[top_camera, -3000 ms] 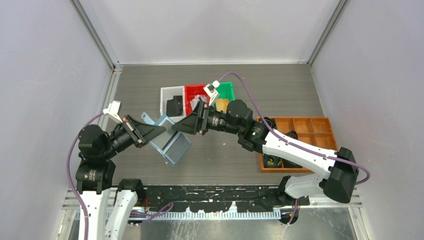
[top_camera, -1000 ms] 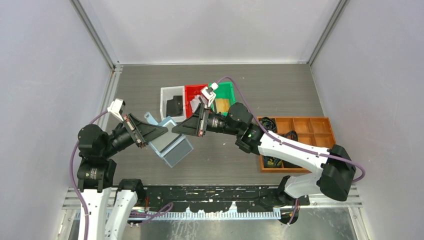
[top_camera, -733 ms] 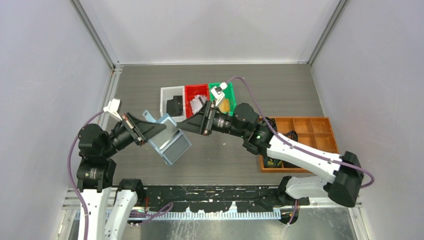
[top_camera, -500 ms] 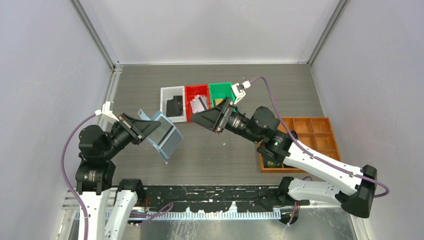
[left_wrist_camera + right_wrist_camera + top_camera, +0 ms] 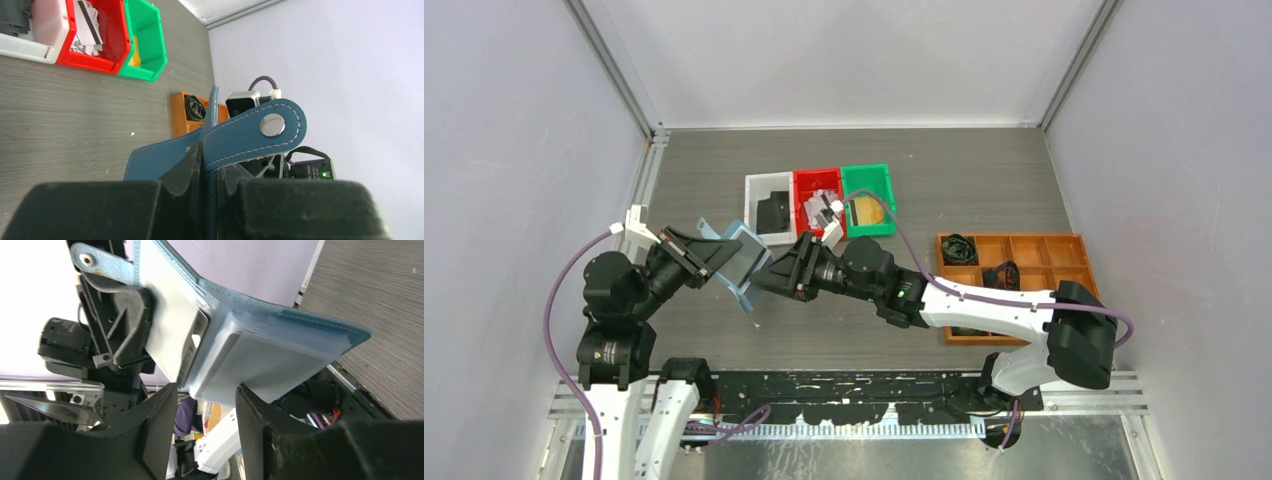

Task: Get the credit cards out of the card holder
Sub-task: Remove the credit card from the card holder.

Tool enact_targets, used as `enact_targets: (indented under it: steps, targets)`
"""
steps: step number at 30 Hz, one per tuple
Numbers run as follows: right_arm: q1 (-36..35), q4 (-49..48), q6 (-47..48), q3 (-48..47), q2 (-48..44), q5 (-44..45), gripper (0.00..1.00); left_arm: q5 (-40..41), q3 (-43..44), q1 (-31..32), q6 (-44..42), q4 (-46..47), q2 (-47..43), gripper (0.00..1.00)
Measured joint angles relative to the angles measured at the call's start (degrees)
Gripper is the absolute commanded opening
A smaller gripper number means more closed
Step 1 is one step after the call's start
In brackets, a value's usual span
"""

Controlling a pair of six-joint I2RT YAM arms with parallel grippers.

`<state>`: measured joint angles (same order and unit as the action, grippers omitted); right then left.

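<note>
My left gripper (image 5: 716, 257) is shut on the blue card holder (image 5: 742, 262) and holds it open above the table, snap tab (image 5: 272, 125) up. In the right wrist view its light blue inside (image 5: 260, 355) faces my right gripper (image 5: 205, 390), which is open, with the lower corner of the clear sleeves between its fingertips. A thin dark edge shows in one sleeve; I cannot tell whether it is a card. Credit cards lie in the bins: a black one (image 5: 774, 211), a silver one (image 5: 824, 207), a gold one (image 5: 870, 212).
White bin (image 5: 754, 190), red bin (image 5: 804, 180) and green bin (image 5: 869, 175) stand in a row behind the grippers. An orange divided tray (image 5: 1034, 250) with coiled black cables sits at the right. Grey walls close in both sides.
My right gripper drew away to the right towards the bins, opened, and has come back down-left under the card holder. The left gripper tipped the holder more upright.
</note>
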<state>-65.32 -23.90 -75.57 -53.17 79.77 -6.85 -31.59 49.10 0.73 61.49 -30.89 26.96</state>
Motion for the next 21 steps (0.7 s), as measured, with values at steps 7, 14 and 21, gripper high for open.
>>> enact_targets:
  steps: [7,14,21]
  targets:
    - [0.0,-6.4,-3.0,0.0,1.5,0.3,0.49,1.0,0.0,-0.1,-0.1,-0.1,-1.0,0.0]
    - [0.0,-8.7,-4.4,0.0,1.9,0.3,0.46,1.5,0.0,-0.1,-0.5,-0.8,-1.1,0.0]
    - [0.3,-9.5,-5.2,0.0,2.1,0.4,0.46,1.3,0.0,-0.1,-0.1,-1.1,-1.4,0.0]
